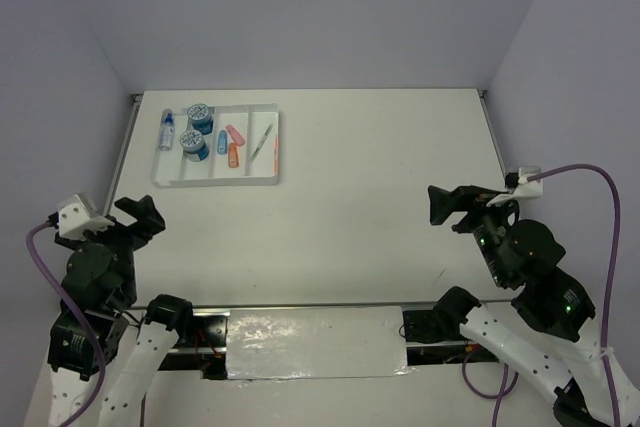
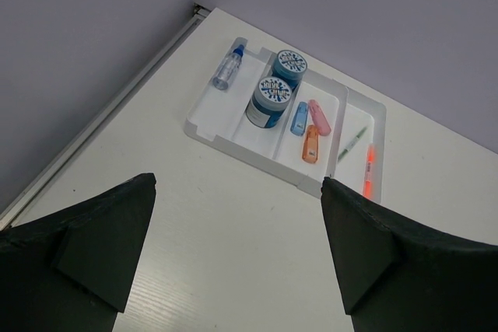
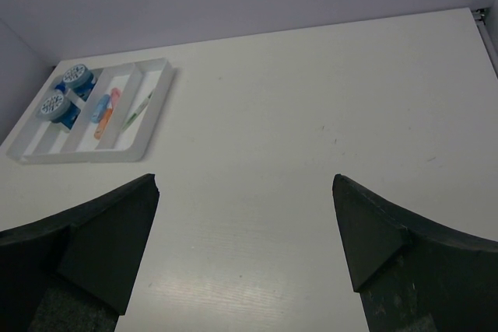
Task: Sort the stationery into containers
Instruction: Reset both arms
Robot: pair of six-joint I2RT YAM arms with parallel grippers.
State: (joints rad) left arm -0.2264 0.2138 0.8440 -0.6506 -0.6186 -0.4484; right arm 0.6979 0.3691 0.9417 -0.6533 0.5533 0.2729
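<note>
top external view: a white table (image 1: pixel 380 167) with my two arms at its near edge. a flat white tray (image 1: pixel 215 177) sits at the far left of the table, split into four long compartments. the leftmost compartment holds a small clear bottle (image 1: pixel 166 132) with a blue cap. the next holds two blue round jars standing upright, a far jar (image 1: pixel 200 115) and a near jar (image 1: pixel 193 144). the third holds three stubby pieces lying close together: a blue piece (image 1: pixel 222 142), a pink piece (image 1: pixel 236 135) and an orange piece (image 1: pixel 233 155). the rightmost holds a thin grey-green pen (image 1: pixel 262 141) lying at a slant and a thin orange pen (image 1: pixel 276 152) along the outer wall.

my left gripper (image 1: pixel 148 217) hangs near the table's left edge, nearer to me than the tray and well apart from it, jaws spread wide, released, gripping nothing. my right gripper (image 1: pixel 440 205) hangs over the right part of the table, far from the tray, likewise spread wide with nothing in it.

left wrist view: the tray lies ahead, framed between my two dark jaws. right wrist view: the tray shows small at the far left.
</note>
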